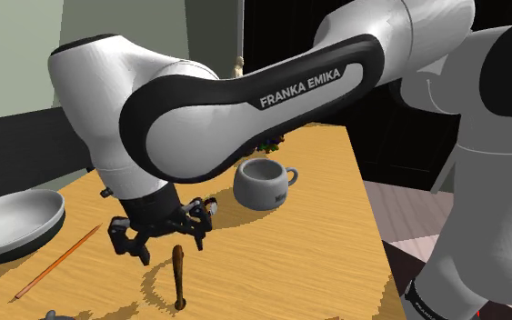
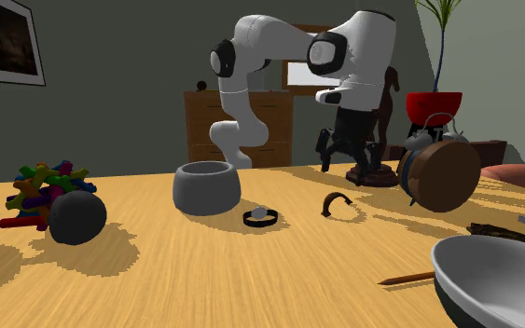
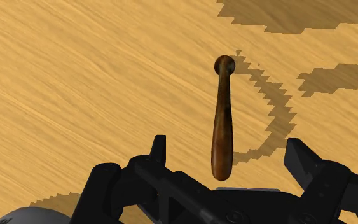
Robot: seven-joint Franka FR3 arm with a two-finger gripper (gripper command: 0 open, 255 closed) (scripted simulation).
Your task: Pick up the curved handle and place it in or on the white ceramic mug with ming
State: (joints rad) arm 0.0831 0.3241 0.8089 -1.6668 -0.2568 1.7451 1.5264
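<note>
The curved handle (image 1: 180,273) is a dark brown wooden piece lying on the wooden table (image 1: 326,236). In the second exterior view the handle (image 2: 335,202) arches up from the tabletop. My gripper (image 1: 158,240) hangs open just above it and touches nothing. Seen from the wrist, the handle (image 3: 223,121) runs away from the hand, its near end between the two fingers of the gripper (image 3: 228,156) without contact. The mug (image 1: 263,185) is light grey and stands upright farther back on the table; across the table the mug (image 2: 206,186) stands apart from the handle, at the second exterior view's left of it.
A grey bowl (image 1: 13,223) and a thin pencil (image 1: 58,262) lie at the shoulder view's left. A small black ring (image 2: 260,216) sits between mug and handle. A colourful toy (image 2: 46,184), a dark ball (image 2: 76,216) and a round brown object (image 2: 442,174) also stand on the table.
</note>
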